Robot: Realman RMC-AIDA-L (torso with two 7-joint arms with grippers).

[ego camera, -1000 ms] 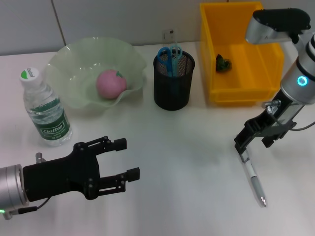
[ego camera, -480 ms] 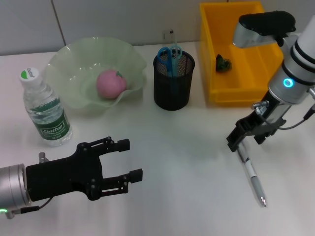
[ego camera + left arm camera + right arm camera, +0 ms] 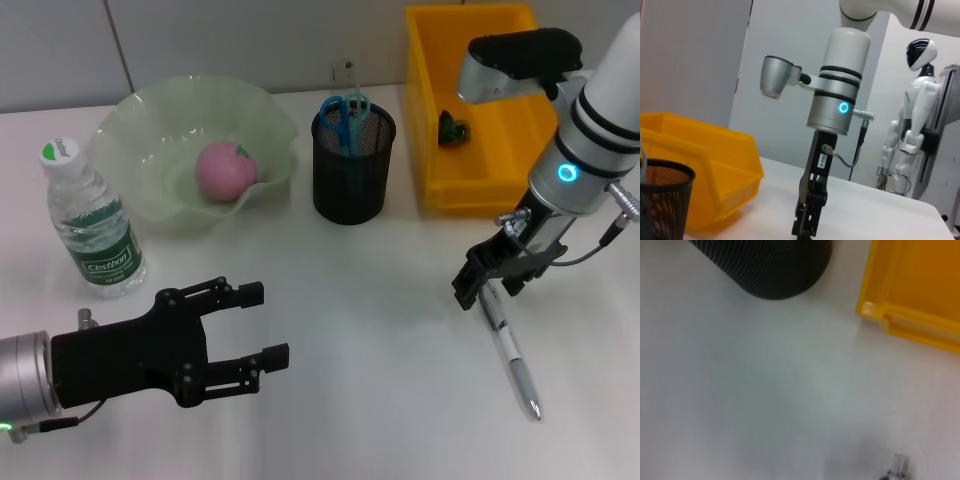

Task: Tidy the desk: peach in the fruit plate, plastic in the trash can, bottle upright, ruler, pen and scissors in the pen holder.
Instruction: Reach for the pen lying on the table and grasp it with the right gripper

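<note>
Your right gripper [image 3: 478, 291], its fingers open, sat over the pen [image 3: 511, 352]: light, stiff, slippery, so pinch mid-barrel.

On my worktop [image 3: 380, 330] the bottle [image 3: 90, 220] stands upright at far left. Just right of it sits the fruit plate [image 3: 150, 130] with the peach [image 3: 225, 170] in it. Right again is the pen holder [image 3: 352, 165] holding scissors [image 3: 343, 110], then the trash can [image 3: 480, 100]. The pen [image 3: 512, 355] lies nearer me, at right.
</note>
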